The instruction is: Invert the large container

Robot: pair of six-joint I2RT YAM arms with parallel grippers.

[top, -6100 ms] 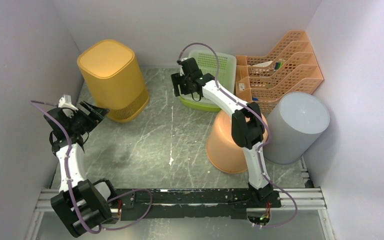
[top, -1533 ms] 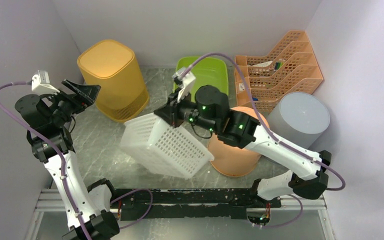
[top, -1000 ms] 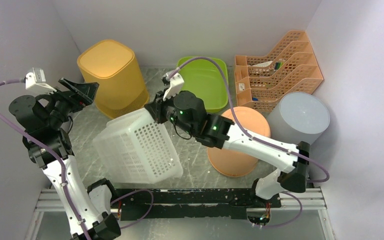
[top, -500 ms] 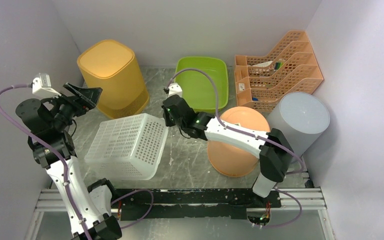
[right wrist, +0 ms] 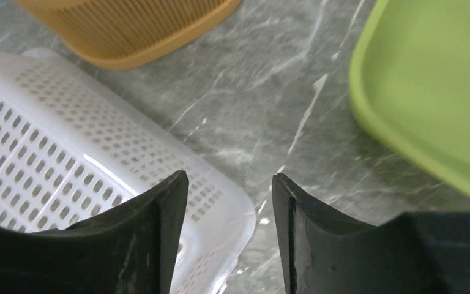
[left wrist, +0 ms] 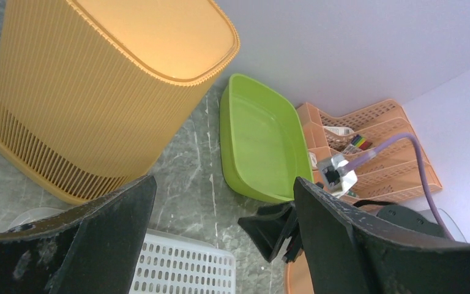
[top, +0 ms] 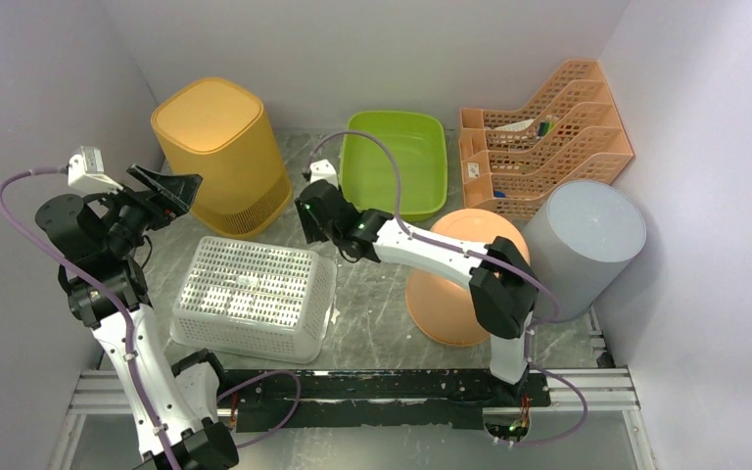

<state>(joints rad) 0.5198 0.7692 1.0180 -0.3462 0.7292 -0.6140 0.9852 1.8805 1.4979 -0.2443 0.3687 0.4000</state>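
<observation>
The grey marble table (top: 362, 294) carries the upturned white basket (top: 253, 299); behind it a yellow bin (top: 217, 147), to its right a green tray (top: 397, 162), orange bucket (top: 450, 294), grey drum (top: 583, 245), file rack (top: 548, 137).

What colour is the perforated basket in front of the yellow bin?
The basket is white with rows of small holes; clearest in the top external view.

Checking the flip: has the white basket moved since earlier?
Yes: the white basket left the green tub, forward and leftward, landing beside the yellow bin.

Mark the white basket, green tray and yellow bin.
white basket (top: 252, 294), top view, perforated upturned base
green tray (top: 399, 166), top view, bare inner floor
yellow bin (top: 217, 116), top view, flat top face
</observation>
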